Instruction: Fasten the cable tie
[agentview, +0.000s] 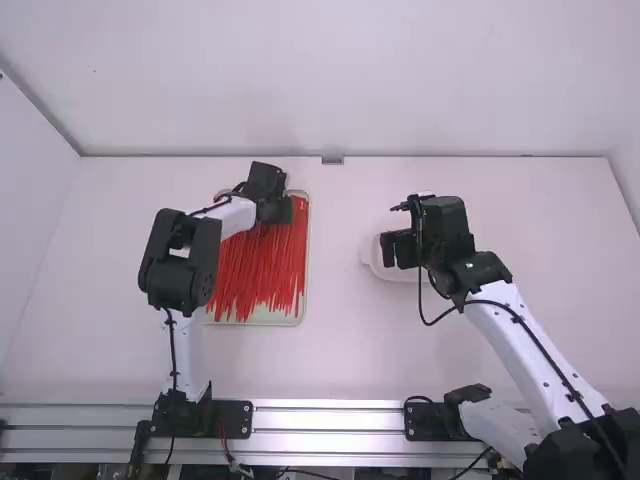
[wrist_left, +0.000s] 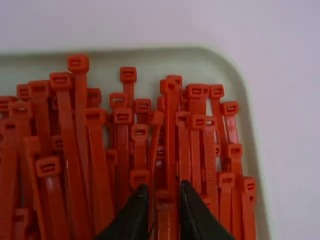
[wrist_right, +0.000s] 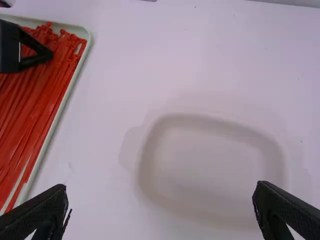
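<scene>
White tabletop (agentview: 500, 200) carries a pale tray (wrist_left: 220, 62) filled with red cable ties (wrist_left: 100, 150) and, well apart, a white dish (wrist_right: 210, 165). Left claw (wrist_left: 162, 192) sits among the cable ties, narrowly open astride one. Right claw (wrist_right: 160, 200) hangs wide open above the dish.

Dish (agentview: 370, 263) partly hidden behind right tool (agentview: 398, 248); cable ties (wrist_left: 80, 125) cut by edge.

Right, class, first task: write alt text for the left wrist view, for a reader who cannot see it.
The left tool sits low over a heap of red cable ties, which lie side by side with their square heads bunched together. They fill a pale green tray on a white table.
</scene>
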